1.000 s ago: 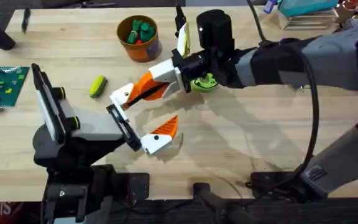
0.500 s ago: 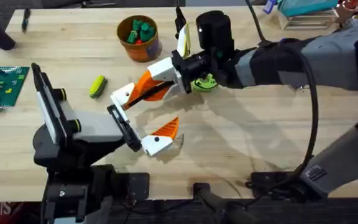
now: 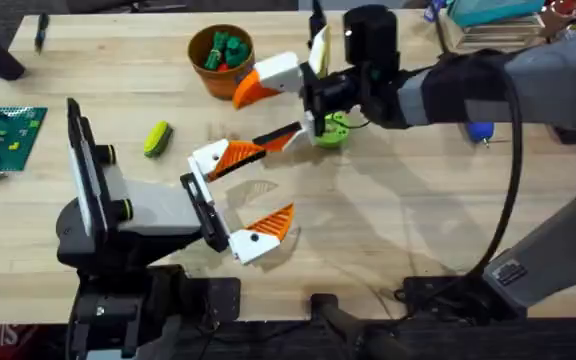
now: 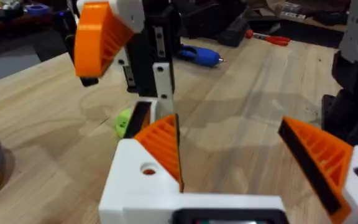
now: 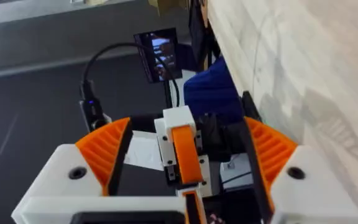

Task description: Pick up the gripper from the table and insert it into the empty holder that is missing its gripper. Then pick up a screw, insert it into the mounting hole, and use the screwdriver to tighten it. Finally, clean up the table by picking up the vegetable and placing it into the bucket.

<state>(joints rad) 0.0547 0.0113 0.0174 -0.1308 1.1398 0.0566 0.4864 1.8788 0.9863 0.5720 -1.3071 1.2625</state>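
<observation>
Two grippers spread wide, nothing held.

Left gripper (image 3: 240,195) and right gripper (image 3: 268,107) both gape empty; one vegetable (image 3: 157,138) lies beside the left, one bucket (image 3: 224,60) just beside the right.

**Bystanders on the workbench**

A wooden table (image 3: 388,220) fills the overhead view. At nine o'clock, at its left edge, lies a green building-brick plate (image 3: 0,138) dotted with small coloured pieces. A flat green ring (image 3: 332,128) sits near twelve o'clock, just right of centre. At one o'clock rests a teal item on what may be a tray (image 3: 498,22). A black marker (image 3: 41,32) lies at eleven o'clock.
</observation>
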